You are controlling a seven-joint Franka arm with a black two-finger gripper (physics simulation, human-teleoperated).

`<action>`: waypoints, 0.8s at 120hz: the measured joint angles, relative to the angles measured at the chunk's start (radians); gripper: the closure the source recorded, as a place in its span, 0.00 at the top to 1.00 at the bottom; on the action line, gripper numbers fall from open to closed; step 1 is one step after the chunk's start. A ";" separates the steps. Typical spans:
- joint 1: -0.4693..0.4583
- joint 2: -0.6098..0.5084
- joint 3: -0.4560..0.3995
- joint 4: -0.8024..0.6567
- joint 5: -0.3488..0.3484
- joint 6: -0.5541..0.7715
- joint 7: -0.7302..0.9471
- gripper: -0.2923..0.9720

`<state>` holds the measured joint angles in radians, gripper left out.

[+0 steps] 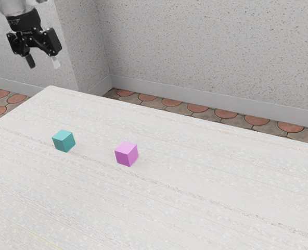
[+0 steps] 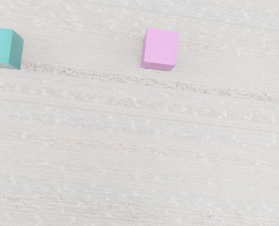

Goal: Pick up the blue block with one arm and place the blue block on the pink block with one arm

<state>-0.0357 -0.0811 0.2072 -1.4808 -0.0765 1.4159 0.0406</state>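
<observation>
Gripper (image 1: 42, 61): hung high at exterior view's upper left, fingers spread, empty. Blue block (image 1: 63, 140): sat on table (image 1: 206, 203), near pink block (image 1: 126, 153), not touching.

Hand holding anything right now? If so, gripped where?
Nothing held. The hand hangs open above the table; the blue block sits on it, untouched.

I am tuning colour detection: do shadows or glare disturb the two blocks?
Exterior view: soft light; the blue block and the pink block cast only faint shadows on the table, no glare. Wrist view: flat light, hardly any shadow by the pink block; the frame edge cuts the blue block.
</observation>
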 joint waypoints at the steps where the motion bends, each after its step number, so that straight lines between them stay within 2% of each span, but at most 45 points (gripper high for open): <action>1: 0.001 0.005 0.000 -0.001 0.000 0.004 0.001 0.75; 18: 0.036 0.100 0.002 -0.033 0.012 0.092 0.009 0.75; 25: 0.042 0.095 0.002 -0.194 0.028 0.188 0.014 0.75; 35: 0.057 0.009 0.002 -0.463 0.048 0.377 0.033 0.75; 50: 0.258 -0.056 0.000 -0.740 0.063 0.685 0.097 0.75; 66: 0.290 -0.029 -0.030 -0.819 0.065 0.928 0.208 0.74; 96: 0.310 0.054 -0.042 -0.935 -0.043 1.241 0.406 0.74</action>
<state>0.2740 -0.0276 0.1647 -2.4160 -0.1191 2.6566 0.4465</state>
